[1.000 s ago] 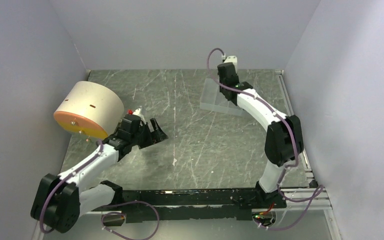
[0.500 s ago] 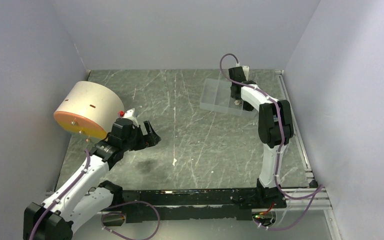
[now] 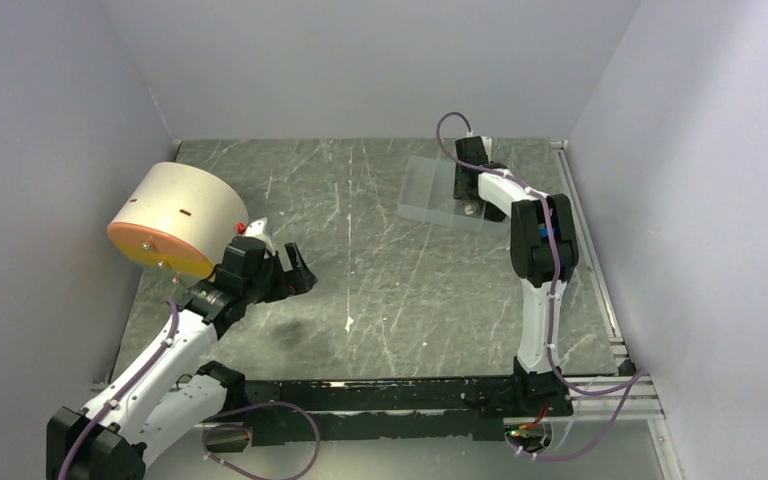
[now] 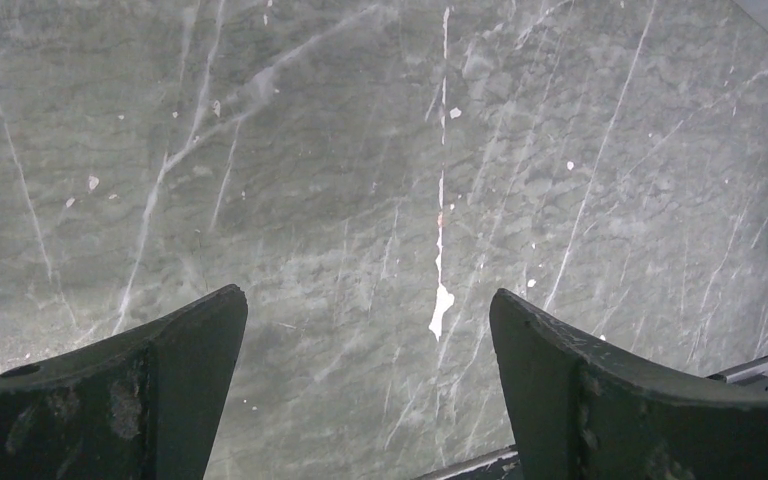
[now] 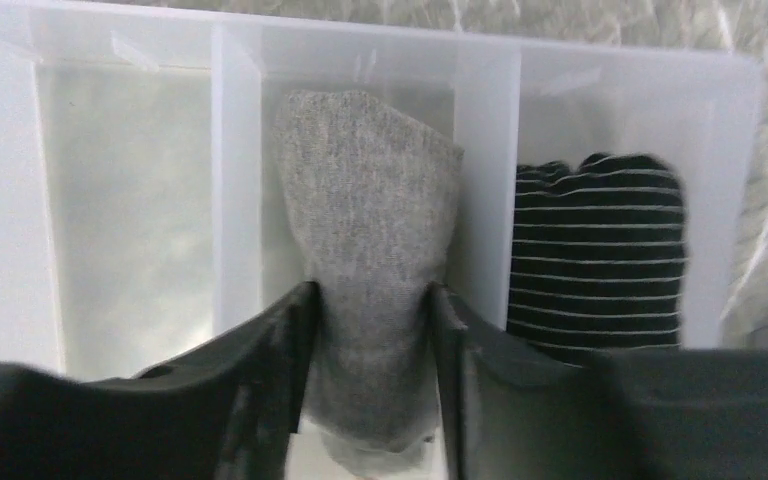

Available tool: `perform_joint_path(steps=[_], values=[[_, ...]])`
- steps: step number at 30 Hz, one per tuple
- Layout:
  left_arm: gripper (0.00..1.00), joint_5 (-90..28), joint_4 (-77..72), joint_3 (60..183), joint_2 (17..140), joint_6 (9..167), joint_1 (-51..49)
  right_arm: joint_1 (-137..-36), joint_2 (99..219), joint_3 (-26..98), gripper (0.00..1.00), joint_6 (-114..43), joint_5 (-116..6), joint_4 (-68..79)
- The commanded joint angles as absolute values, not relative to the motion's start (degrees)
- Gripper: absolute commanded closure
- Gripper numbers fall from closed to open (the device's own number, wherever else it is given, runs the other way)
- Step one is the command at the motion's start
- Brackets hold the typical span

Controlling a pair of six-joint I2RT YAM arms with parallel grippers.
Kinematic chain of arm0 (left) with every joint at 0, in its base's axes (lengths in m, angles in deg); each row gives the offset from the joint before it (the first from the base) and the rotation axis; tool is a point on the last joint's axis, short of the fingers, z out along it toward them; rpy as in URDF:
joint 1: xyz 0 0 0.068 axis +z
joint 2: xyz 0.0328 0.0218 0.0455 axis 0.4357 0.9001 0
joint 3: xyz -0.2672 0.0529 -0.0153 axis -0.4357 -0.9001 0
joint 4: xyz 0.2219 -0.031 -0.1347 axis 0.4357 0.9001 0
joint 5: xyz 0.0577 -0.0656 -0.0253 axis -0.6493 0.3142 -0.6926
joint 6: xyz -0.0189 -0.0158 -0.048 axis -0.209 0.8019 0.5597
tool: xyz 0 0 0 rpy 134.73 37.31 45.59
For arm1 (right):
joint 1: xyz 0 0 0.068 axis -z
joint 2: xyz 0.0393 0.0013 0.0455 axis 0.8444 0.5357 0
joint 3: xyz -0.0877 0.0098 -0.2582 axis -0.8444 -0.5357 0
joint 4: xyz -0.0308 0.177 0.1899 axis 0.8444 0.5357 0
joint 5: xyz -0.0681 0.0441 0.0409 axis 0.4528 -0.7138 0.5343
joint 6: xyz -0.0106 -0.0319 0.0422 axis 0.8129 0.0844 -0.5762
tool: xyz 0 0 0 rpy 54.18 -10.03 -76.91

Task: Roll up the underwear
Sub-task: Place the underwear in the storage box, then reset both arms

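Underwear roll (image 5: 370, 230): plain heathered grey.
Neighbouring roll (image 5: 595, 250): black, thin white stripes.
Tray (image 5: 120, 40), far right: translucent white.
Table (image 4: 360, 150): grey-green marble, white veins.
Drum (image 3: 185, 205), far left: cream side, orange face.
Walls (image 3: 360, 60): pale lavender.

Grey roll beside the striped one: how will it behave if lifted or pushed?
Probably soft and floppy: the grey roll is knit fabric bulging between the fingers of the right tool. Likely light, being cloth. It may unroll once lifted clear of the organizer walls.
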State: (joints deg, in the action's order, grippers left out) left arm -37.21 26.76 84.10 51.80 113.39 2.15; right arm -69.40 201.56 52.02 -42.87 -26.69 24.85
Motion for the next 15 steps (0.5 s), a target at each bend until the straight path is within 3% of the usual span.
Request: perform_joint_path(steps=[1,4,12,15], values=[[0.04,-37.56,26.93,87.84,51.60,112.54,2.27,-69.17,196.12,53.66,0.39,-40.09,-27.80,24.63],[0.03,-37.44,26.81,89.06,52.05,111.78,2.27,-69.17,192.24,54.30,0.26,-38.96,-28.74,25.52],[0.04,-36.49,26.26,92.42,54.29,110.71,2.28,-69.15,177.72,51.04,0.23,-39.44,-34.71,23.29],[0.04,-37.60,26.72,94.79,55.13,109.91,2.28,-69.13,168.17,43.03,0.15,-40.21,-37.48,15.37]])
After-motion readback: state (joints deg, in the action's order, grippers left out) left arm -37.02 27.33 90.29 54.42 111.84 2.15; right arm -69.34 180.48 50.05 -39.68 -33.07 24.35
